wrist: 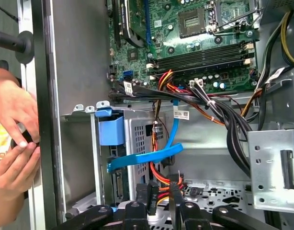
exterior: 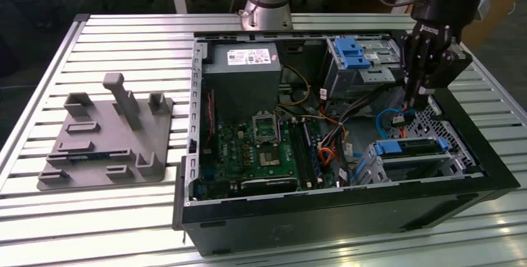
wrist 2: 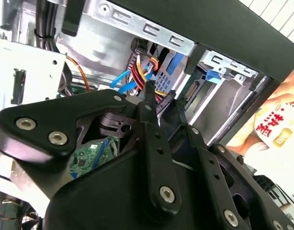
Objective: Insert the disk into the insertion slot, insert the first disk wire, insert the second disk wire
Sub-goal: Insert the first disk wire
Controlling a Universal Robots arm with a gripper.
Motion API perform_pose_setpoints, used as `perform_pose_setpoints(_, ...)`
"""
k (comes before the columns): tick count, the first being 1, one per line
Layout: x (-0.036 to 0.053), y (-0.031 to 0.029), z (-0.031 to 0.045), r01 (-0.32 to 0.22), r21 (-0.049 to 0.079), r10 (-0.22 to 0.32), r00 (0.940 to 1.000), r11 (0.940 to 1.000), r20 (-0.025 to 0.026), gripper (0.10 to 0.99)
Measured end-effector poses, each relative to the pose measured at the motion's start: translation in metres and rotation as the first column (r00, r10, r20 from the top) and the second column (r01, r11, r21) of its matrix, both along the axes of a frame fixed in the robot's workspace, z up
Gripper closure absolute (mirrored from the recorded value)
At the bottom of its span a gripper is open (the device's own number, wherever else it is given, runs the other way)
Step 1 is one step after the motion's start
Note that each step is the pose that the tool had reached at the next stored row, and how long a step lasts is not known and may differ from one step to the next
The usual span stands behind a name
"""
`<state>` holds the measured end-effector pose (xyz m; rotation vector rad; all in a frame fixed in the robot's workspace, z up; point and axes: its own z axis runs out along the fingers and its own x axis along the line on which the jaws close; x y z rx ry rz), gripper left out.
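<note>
The disk (exterior: 409, 148) lies inside the insertion slot (exterior: 387, 167), a perforated metal cage at the case's near right corner; its blue carrier (wrist: 111, 130) shows at the cage's end. My gripper (exterior: 418, 97) hangs just behind the cage. Its two fingers stand close together around a dark plug (wrist 2: 163, 103) at the end of the orange and red wires (wrist: 156, 172), the first disk wire. The second disk wire (wrist: 147, 158), a flat blue cable, runs loose across the cage's end, also seen as the blue cable (wrist 2: 122, 79) beside the fingertips (wrist 2: 149, 93).
The open computer case (exterior: 329, 211) lies on a slatted table, with the motherboard (exterior: 255, 150) and power supply (exterior: 243, 63) inside. A taller bay with a blue latch (exterior: 350, 54) stands to the left of my gripper in the exterior view. A person's hands (wrist: 13, 143) rest outside the case wall. A grey fixture (exterior: 107, 137) sits at the exterior view's left.
</note>
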<state>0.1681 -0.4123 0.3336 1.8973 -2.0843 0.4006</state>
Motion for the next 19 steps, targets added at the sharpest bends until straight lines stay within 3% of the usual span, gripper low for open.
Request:
perform_pose_setpoints(3, 0.0, 0.0043, -0.0001, 0.0, -0.006, 0.0, 1.0, 1.0, 0.0001, 0.765)
perform_pose_setpoints(9, 0.0, 0.0051, -0.001, 0.0, -0.036, 0.0, 1.0, 0.9994, 0.0002, 0.765)
perform_pose_setpoints(14, 0.0001, 0.0052, -0.0034, -0.001, -0.035, 0.001, 1.0, 0.9994, 0.0095, 0.765)
perform_pose_setpoints(19, 0.0, 0.0051, -0.0037, 0.0, -0.035, 0.001, 1.0, 0.9994, 0.0097, 0.765)
